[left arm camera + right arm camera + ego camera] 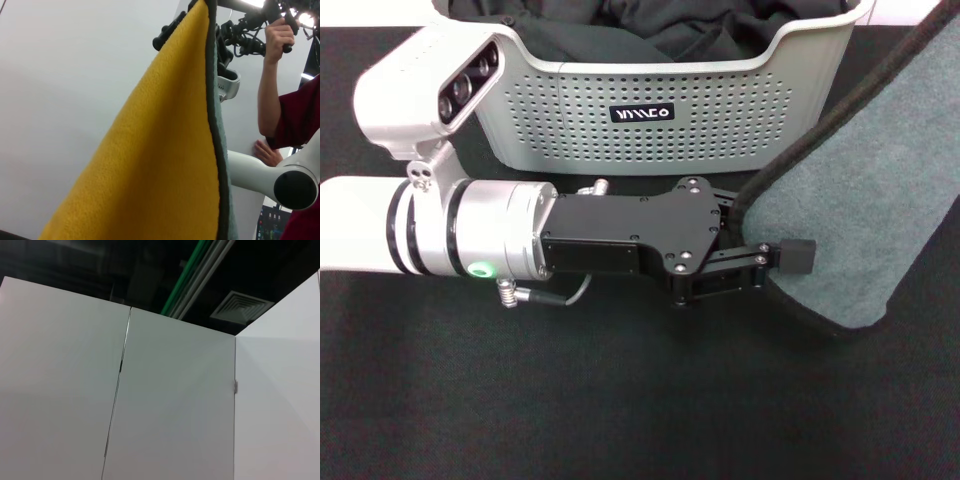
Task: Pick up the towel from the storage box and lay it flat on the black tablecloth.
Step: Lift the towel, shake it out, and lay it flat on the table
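The towel (pixel 865 190), grey-teal terry edged with a black hem, is held up by its upper corner in the right gripper and slopes from the upper right down over the black tablecloth (pixel 620 400); a yellow reverse face (pixel 160 150) is seen in the left wrist view. The storage box (pixel 660 120), a light grey perforated basket with a black logo plate, is set on the speckled cloth just beside the towel.

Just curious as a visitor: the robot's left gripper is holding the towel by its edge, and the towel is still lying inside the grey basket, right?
Not quite. The left gripper is still part open around the towel's hem, not yet gripping it, and the head view shows the towel already out of the storage box, hanging beside it over the black tablecloth.
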Available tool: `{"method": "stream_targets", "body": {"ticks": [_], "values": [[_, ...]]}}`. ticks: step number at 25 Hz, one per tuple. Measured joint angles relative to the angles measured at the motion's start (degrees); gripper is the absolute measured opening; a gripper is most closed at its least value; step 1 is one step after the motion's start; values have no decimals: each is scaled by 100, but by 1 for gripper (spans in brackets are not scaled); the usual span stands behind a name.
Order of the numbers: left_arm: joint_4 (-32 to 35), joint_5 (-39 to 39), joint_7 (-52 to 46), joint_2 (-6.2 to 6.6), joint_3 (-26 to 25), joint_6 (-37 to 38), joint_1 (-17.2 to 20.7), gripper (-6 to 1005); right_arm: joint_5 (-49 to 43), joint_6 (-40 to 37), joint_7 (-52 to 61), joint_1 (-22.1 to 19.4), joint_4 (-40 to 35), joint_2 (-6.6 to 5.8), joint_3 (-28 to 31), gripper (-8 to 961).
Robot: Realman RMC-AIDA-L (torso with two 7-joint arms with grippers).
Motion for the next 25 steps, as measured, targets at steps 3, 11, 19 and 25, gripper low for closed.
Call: {"method": "stream_targets", "body": {"ticks": [3, 11, 19, 25], "values": [[33, -3, -9, 25, 0, 2, 7, 240, 0, 0, 14, -26, -1, 0, 0, 9], [79, 5, -13, 61, 1, 5, 25, 229, -2, 0, 48, -71, -75, 0, 52, 10], [63, 5, -117, 82, -142, -12, 27, 209, -2, 0, 70, -101, -89, -5, 52, 10], [83, 12, -284, 83, -380, -50, 124, 162, -3, 0, 71, -143, -62, 9, 53, 10]]}}
